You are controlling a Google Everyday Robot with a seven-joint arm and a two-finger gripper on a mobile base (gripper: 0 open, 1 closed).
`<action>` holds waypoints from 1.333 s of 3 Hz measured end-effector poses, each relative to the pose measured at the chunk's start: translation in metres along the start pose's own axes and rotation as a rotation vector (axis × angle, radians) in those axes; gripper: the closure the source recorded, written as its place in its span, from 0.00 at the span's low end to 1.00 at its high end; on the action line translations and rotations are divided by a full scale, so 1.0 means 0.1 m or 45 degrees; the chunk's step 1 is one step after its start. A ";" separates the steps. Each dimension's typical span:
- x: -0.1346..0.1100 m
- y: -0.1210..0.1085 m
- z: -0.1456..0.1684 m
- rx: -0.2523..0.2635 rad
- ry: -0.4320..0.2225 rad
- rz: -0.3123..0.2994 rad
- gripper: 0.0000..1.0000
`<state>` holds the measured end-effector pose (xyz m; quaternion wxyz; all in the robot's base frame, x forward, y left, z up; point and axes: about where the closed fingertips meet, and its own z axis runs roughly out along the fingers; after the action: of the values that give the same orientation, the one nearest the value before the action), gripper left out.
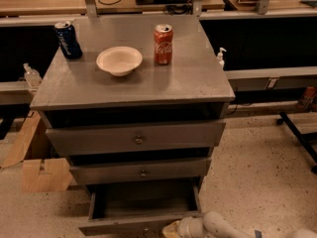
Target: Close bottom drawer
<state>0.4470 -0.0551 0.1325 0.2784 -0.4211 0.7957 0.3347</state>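
One bottom drawer is seen pulled out at 6 o'clock under the cabinet. Gripper is placed at the front's 3 o'clock end, just beside it; grip state cannot be told.

bottom drawer: pulled out under middle drawer | gripper: lower frame edge, just beside drawer front's right part | cabinet top: blue can, white bowl, red can
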 end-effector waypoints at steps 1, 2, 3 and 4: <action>-0.13 -0.06 0.05 -0.002 0.003 -0.021 1.00; -0.48 -0.28 0.17 -0.003 0.008 -0.072 1.00; -0.47 -0.26 0.17 -0.003 0.008 -0.072 1.00; -0.71 -0.42 0.23 0.009 0.004 -0.100 1.00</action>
<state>0.5215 -0.0212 0.1568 0.2915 -0.4515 0.7802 0.3200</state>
